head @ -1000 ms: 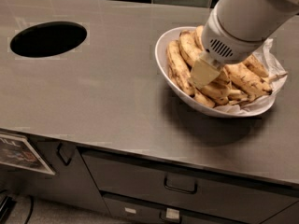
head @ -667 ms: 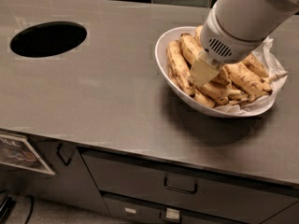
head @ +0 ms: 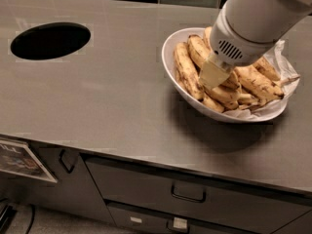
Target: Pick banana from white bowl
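The white bowl [head: 170, 50] sits on the right of the steel counter and holds several overripe yellow bananas on crinkled white paper. My gripper [head: 214, 74] reaches down from the upper right into the middle of the pile, its pale finger pressed among the bananas. A plump brownish banana [head: 199, 50] lies just left of the gripper, next to a longer one [head: 185, 72] along the bowl's left rim. The arm's white wrist hides the bowl's back part.
A round dark hole [head: 50, 40] is cut into the counter [head: 97, 96] at the left. Drawers with handles [head: 187, 195] run below the counter's front edge. Dark tiles line the back wall.
The gripper and arm sit in the same place over the bowl as before; the bananas have not visibly shifted.
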Robot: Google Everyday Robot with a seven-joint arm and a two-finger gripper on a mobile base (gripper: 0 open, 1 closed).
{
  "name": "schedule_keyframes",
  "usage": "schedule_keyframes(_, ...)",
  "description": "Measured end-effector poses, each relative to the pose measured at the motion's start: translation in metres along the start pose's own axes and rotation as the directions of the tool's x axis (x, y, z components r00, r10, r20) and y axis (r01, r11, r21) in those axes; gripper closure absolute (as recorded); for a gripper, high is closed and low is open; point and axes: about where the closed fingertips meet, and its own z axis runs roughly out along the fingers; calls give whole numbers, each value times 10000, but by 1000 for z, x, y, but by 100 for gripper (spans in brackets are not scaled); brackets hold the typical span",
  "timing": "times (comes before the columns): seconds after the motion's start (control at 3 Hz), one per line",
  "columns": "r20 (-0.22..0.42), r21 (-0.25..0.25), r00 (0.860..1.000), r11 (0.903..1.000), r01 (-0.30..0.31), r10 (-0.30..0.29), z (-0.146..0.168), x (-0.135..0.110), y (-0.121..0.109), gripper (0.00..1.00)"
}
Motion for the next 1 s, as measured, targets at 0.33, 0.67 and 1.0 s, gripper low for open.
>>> schedule_keyframes(0.33,-70,28,10000,10000,-44,44,2,1,-1,50)
schedule_keyframes(0.67,-157,134,9998,9999,-110,112,6,2,-2,49)
schedule_keyframes(1.0,-257,223,9995,9996,-200,206,11,3,-3,47)
